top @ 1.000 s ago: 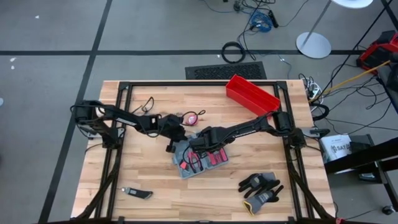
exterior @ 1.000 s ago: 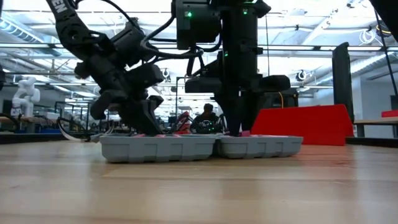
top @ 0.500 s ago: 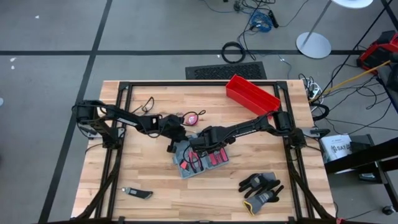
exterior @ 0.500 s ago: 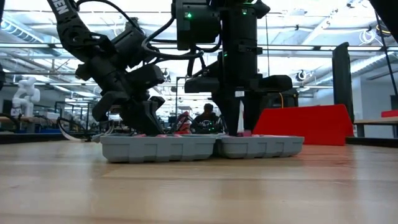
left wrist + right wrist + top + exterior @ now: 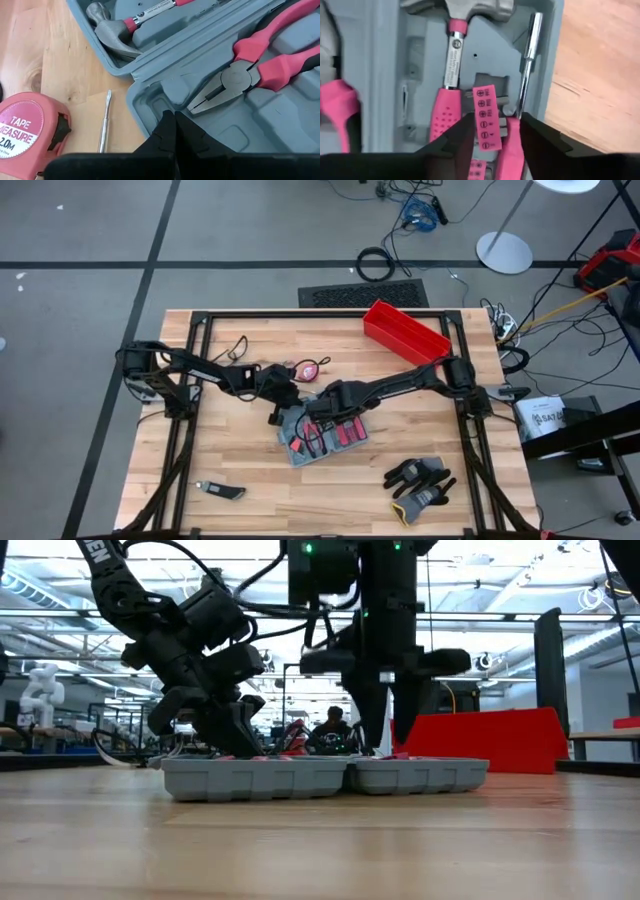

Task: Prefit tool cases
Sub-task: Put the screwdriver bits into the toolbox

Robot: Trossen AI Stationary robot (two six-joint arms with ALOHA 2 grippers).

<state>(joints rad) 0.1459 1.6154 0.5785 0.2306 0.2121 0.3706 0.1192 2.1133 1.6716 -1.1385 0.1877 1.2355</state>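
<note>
A: Where's the case (image 5: pixel 320 432)?
B: Open flat, mid-table. Behind it lies a tape measure (image 5: pixel 27 127); the left gripper (image 5: pixel 172 131), fingers pressed together, sits on the case's far-left corner by the pliers (image 5: pixel 250 65).
A: And the right gripper (image 5: pixel 492 131)?
B: Over the case's hammer (image 5: pixel 457 55) half, fingers parted around a screwdriver (image 5: pixel 520 100), seemingly not squeezing.

Even overhead light is falling on the table (image 5: pixel 230 460), leaving only faint shadows. Seen from table height, bright ceiling lights (image 5: pixel 520 580) are glaring behind the dark arms. Both wrist cameras are rendering their own nearest fingers (image 5: pixel 170 137) slightly soft.
</note>
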